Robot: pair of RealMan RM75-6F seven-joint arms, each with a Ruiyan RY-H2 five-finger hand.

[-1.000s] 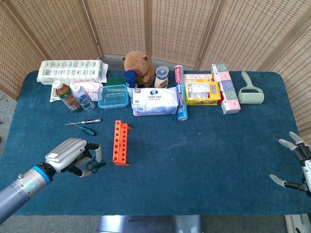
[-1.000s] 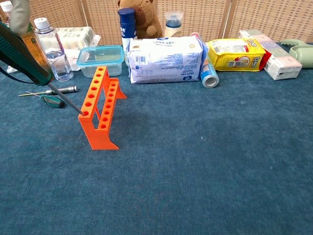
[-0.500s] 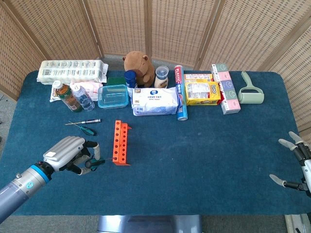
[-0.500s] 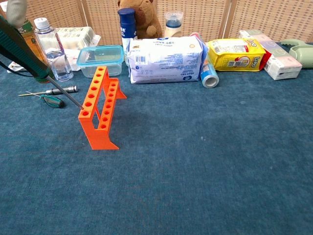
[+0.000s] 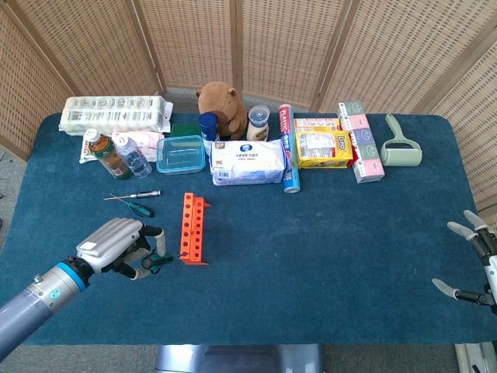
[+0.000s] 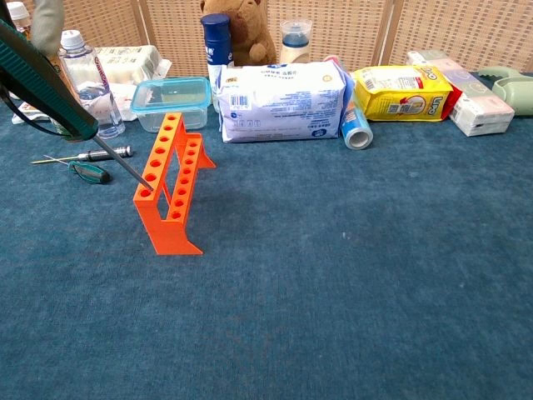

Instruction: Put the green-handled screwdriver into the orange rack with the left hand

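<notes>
My left hand (image 5: 115, 247) grips the green-handled screwdriver (image 6: 48, 86) at the table's near left. In the chest view the screwdriver slants down to the right, and its metal shaft (image 6: 125, 162) ends at the top rail of the orange rack (image 6: 171, 190), by a hole near the rack's front end. In the head view the orange rack (image 5: 192, 228) stands just right of that hand, with the green handle (image 5: 159, 260) poking out between the fingers. My right hand (image 5: 475, 266) hovers at the table's far right edge, fingers spread and holding nothing.
Two small screwdrivers (image 5: 133, 200) lie on the cloth behind my left hand. Along the back stand bottles (image 5: 128, 155), a clear box (image 5: 181, 154), a wipes pack (image 5: 248, 162), a plush toy (image 5: 221, 105), snack packs (image 5: 322, 146) and a lint roller (image 5: 400, 148).
The left hand and screwdriver drew back a little to the left, then came right again. The shaft tip has shifted from the rack's front hole to a spot slightly farther along the rail.
</notes>
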